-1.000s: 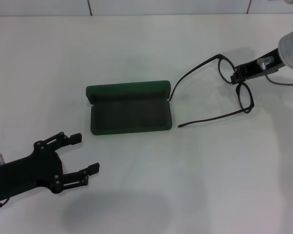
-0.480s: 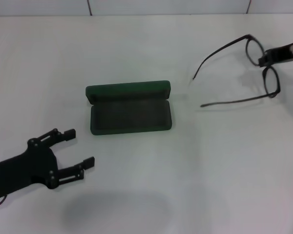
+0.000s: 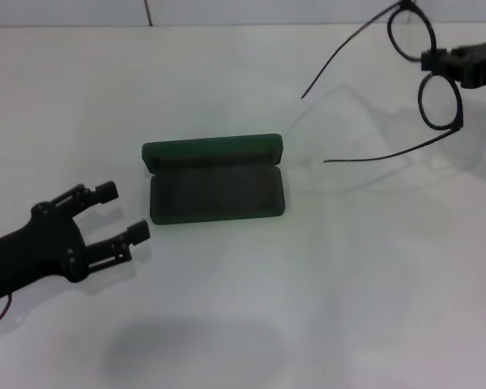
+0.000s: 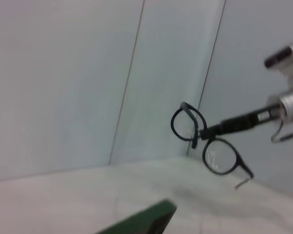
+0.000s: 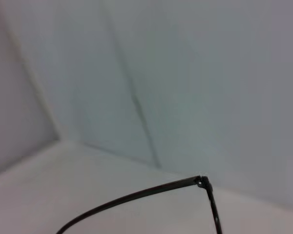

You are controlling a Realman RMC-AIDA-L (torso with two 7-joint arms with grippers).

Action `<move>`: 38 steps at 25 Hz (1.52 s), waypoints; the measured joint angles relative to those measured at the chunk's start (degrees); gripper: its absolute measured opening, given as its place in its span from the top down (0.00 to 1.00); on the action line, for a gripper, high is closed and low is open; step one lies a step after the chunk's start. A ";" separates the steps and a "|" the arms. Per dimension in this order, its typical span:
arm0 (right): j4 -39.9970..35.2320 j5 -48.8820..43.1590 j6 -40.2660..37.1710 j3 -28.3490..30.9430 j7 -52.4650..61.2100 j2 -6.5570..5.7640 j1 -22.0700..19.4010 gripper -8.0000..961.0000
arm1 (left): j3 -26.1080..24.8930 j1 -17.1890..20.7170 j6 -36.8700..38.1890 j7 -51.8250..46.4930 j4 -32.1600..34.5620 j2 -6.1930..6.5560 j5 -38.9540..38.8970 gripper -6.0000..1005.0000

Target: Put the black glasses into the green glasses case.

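The black glasses (image 3: 439, 102) hang in the air above the table's far right, temple arms spread and pointing toward the case. My right gripper (image 3: 429, 60) is shut on their bridge between the two lenses. In the left wrist view the black glasses (image 4: 216, 155) show from the front, held by the right gripper (image 4: 208, 131). One temple arm of the black glasses (image 5: 136, 196) crosses the right wrist view. The green glasses case (image 3: 215, 180) lies open at the table's middle, lid raised at the back, inside empty; its corner, the green glasses case (image 4: 145, 222), shows in the left wrist view. My left gripper (image 3: 123, 211) is open, just left of the case.
A white table (image 3: 251, 308) carries the case alone. A pale wall with vertical seams (image 4: 129, 83) runs behind the table's far edge. The glasses' faint shadow (image 3: 364, 138) falls on the table right of the case.
My right gripper has lifted the glasses off the table and carried them up and toward the far right. The left arm has risen a little.
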 joint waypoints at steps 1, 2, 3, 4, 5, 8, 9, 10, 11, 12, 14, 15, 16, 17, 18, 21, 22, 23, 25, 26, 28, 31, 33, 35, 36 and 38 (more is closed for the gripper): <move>0.73 2.81 -1.11 0.39 -4.36 -0.08 -0.63 0.92 | -0.01 -0.16 0.85 -0.96 0.01 0.14 -0.57 0.12; 1.60 5.05 -2.10 0.49 -7.91 -0.27 -1.03 0.92 | -0.01 -0.40 1.87 -2.00 0.02 0.31 -1.04 0.12; 2.49 7.00 -3.08 0.57 -11.38 -0.42 -1.37 0.92 | -0.01 -0.67 2.80 -2.89 0.02 0.47 -1.43 0.12; 3.92 9.64 -4.47 0.57 -16.04 -0.63 -1.66 0.92 | -0.01 -0.93 3.65 -3.49 0.03 0.61 -1.80 0.12; 5.04 11.49 -5.51 0.58 -19.73 -0.69 -1.83 0.92 | -0.01 -1.15 4.68 -3.91 0.02 0.68 -2.26 0.12; 8.56 16.89 -8.80 0.63 -31.04 -0.72 -2.14 0.92 | -0.01 -1.74 7.00 -4.46 0.01 0.76 -3.93 0.12; 9.84 18.76 -10.17 0.64 -35.69 -0.64 -2.21 0.92 | -0.01 -1.98 7.64 -4.55 0.01 0.77 -4.72 0.12; 10.93 20.10 -10.90 0.68 -39.01 -0.45 -2.28 0.92 | -0.02 -2.14 8.09 -4.67 -0.01 0.77 -5.53 0.12; 12.34 21.76 -11.81 0.69 -43.27 -0.18 -2.39 0.92 | 0.02 -2.29 8.55 -4.84 -0.05 0.78 -6.28 0.12; 13.50 23.12 -12.41 0.68 -46.08 0.10 -2.48 0.92 | 0.12 -2.52 9.04 -5.07 -0.09 0.78 -6.85 0.12; 16.81 26.49 -13.85 0.71 -53.83 0.60 -2.57 0.92 | 0.34 -3.17 9.85 -5.71 -0.10 0.82 -7.05 0.12; 18.60 27.99 -14.57 0.69 -57.22 0.80 -2.55 0.92 | 0.46 -3.71 10.13 -6.45 -0.10 0.85 -6.95 0.12; 20.27 29.23 -15.07 0.67 -60.16 0.87 -2.42 0.92 | 0.49 -4.07 10.21 -6.96 -0.10 0.86 -6.79 0.12; 22.52 30.69 -15.62 0.58 -63.47 0.96 -2.24 0.92 | 0.54 -4.59 10.32 -7.67 -0.10 0.87 -6.56 0.12; 24.28 31.72 -15.72 0.58 -65.24 0.97 -1.95 0.92 | 0.58 -4.94 10.39 -8.07 -0.10 0.85 -6.40 0.12; 27.39 32.87 -15.57 0.68 -66.79 0.99 -1.20 0.92 | 0.64 -5.64 10.89 -7.91 -0.10 0.74 -6.16 0.12; 28.06 32.95 -15.50 0.71 -66.93 0.99 -0.96 0.92 | 0.76 -5.97 11.26 -7.82 -0.11 0.71 -6.12 0.12; 28.77 32.97 -15.48 0.61 -67.12 1.00 -0.71 0.92 | 1.04 -6.29 11.63 -7.78 -0.14 0.70 -6.09 0.12; 29.57 33.01 -15.54 0.41 -67.38 1.02 -0.41 0.92 | 1.95 -7.02 12.30 -7.77 -0.18 0.71 -6.08 0.12; 29.96 32.98 -15.78 0.26 -67.48 1.09 -0.16 0.92 | 2.63 -7.43 12.52 -7.77 -0.19 0.75 -6.09 0.12; 30.24 32.71 -16.27 -0.12 -67.53 1.11 0.20 0.92 | 3.62 -8.24 12.76 -7.77 -0.18 0.78 -6.11 0.12; 30.44 32.34 -16.66 -1.17 -67.40 1.05 0.64 0.92 | 4.43 -9.56 12.79 -7.28 -0.17 0.81 -6.10 0.13; 30.56 32.33 -16.52 -1.80 -66.98 1.06 0.80 0.92 | 5.10 -10.07 12.79 -4.73 -0.15 0.78 -6.09 0.13; 30.73 32.32 -16.22 -2.44 -65.62 1.11 1.03 0.92 | 5.68 -10.45 12.85 0.74 -0.26 0.62 -6.78 0.18; 30.84 32.32 -16.10 -2.83 -64.77 1.09 1.29 0.92 | 6.16 -10.75 13.29 3.86 -0.41 0.61 -7.03 0.21; 31.10 32.32 -15.97 -3.81 -62.81 0.82 1.86 0.92 | 7.59 -11.43 14.83 9.68 -0.55 0.79 -7.35 0.26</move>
